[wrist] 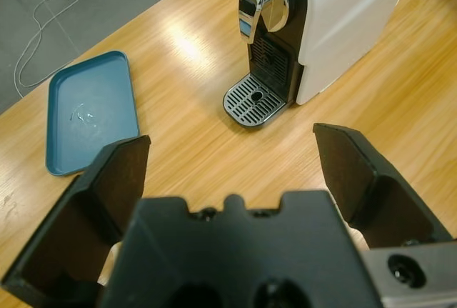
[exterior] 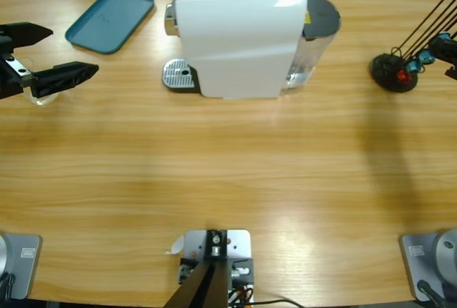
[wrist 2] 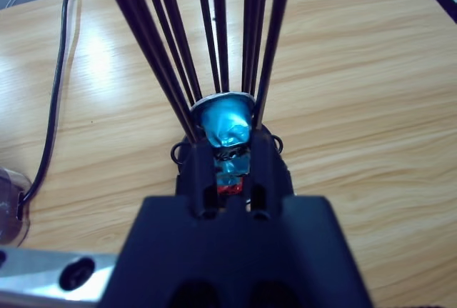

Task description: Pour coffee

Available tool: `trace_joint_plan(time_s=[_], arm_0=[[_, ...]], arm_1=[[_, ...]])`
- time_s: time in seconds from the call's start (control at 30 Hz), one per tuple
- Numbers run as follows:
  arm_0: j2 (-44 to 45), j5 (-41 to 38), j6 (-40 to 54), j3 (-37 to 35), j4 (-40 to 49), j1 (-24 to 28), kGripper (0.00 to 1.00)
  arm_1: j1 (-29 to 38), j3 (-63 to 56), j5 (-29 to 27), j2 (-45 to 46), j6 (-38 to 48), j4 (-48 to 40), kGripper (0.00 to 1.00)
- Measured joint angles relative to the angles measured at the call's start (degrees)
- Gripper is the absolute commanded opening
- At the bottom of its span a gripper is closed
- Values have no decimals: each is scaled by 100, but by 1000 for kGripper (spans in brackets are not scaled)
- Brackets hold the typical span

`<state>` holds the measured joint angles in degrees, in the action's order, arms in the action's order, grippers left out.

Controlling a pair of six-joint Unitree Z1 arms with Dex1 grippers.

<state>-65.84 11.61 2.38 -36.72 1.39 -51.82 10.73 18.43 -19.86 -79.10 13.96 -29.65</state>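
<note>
The white coffee machine stands at the table's back middle, its metal drip grate facing left. In the left wrist view the machine and its bare grate lie ahead. My left gripper is at the left edge, open, its jaws well above a small clear glass on the table. The coffee is not visible. My right gripper is at the black capsule rack, shut on a blue capsule between the rods.
A teal tray lies at the back left, beside the machine. A red capsule sits low in the rack. A black cable runs across the table in the right wrist view.
</note>
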Motion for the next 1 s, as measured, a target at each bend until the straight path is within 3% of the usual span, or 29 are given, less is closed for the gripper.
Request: trace_joint_plan(time_s=[0.57,1.0], arm_0=[[-9,-4,-29,48,-108,0,1000],[-97,-48,-52,65,-223,0,1000]], arm_1=[[2,316,-106,399,0,482,0],[134,1369,-286,1075,0,1604,0]])
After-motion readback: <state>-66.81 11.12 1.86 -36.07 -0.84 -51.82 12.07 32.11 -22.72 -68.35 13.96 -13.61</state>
